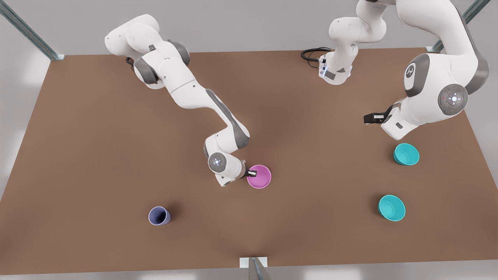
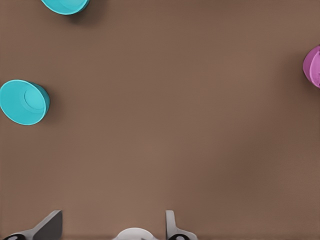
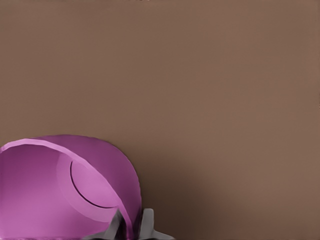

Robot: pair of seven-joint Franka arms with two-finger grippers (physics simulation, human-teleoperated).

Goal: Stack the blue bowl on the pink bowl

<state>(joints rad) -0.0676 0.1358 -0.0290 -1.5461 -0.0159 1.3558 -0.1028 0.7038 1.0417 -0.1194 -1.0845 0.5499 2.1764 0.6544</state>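
The pink bowl [image 1: 260, 177] is near the table's middle, and my right gripper [image 1: 251, 173] is shut on its rim. In the right wrist view one finger is inside and one outside the wall of the pink bowl [image 3: 60, 190], with the right gripper [image 3: 132, 227] pinching it. The bowl rests on the table. Two alike blue bowls [image 1: 406, 154] [image 1: 391, 207] stand upright at the front view's right. My left gripper [image 1: 369, 118] hangs open above the table, behind them. The left wrist view has its wide-apart fingers [image 2: 50, 226], both blue bowls [image 2: 24, 101] [image 2: 65, 5] and the pink bowl's edge [image 2: 313, 66].
A small lavender-blue cup [image 1: 159, 216] stands at the front view's lower left. The brown table [image 1: 97, 136] has metal frame posts at its corners and a bracket [image 1: 253, 262] at the near edge. A black cable [image 1: 311, 53] lies by the far arm's base.
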